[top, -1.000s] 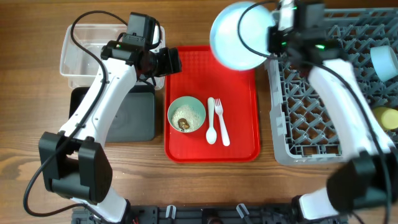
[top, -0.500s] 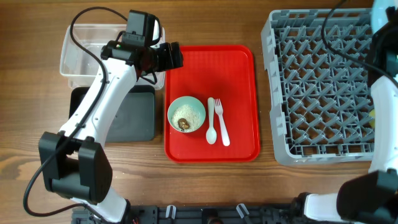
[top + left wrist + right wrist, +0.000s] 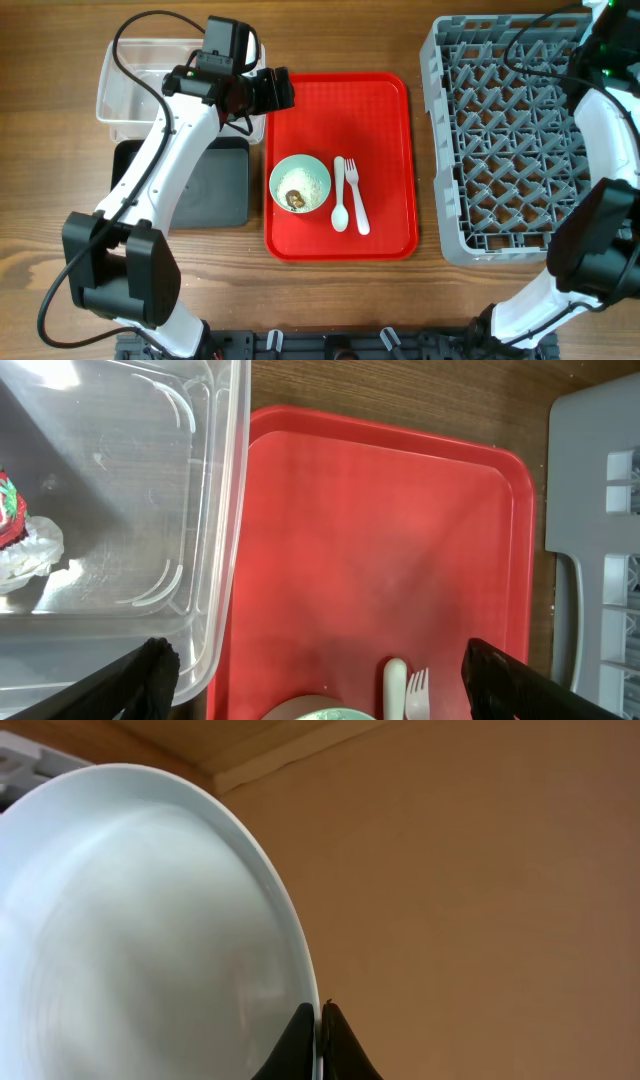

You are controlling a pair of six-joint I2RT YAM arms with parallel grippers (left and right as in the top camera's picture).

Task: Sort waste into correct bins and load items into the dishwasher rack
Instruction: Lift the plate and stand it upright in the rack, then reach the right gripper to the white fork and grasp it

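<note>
My left gripper [image 3: 275, 92] is open and empty over the red tray's far left corner; its fingers frame the wrist view [image 3: 320, 680]. The clear tub [image 3: 130, 75] holds the red-and-white wrapper [image 3: 8, 508] with white tissue [image 3: 32, 555]. The pale green bowl [image 3: 300, 185] on the red tray holds white crumbs and a brown lump. The white spoon [image 3: 340, 208] and fork [image 3: 356, 196] lie beside it. My right gripper [image 3: 320, 1038] is shut on the rim of the light blue plate [image 3: 130, 940], out of the overhead view. The grey rack [image 3: 500, 140] stands at the right.
The shallow black tray [image 3: 215, 190] lies in front of the clear tub, partly under my left arm. The red tray [image 3: 380, 120] lies between the bins and the rack. My right arm [image 3: 610, 130] stretches over the rack's right edge. The blue bowl and yellow cup are not visible.
My right arm has carried the light blue plate from above the red tray's far right corner to the far right, out of the overhead view. The left arm has not moved.
</note>
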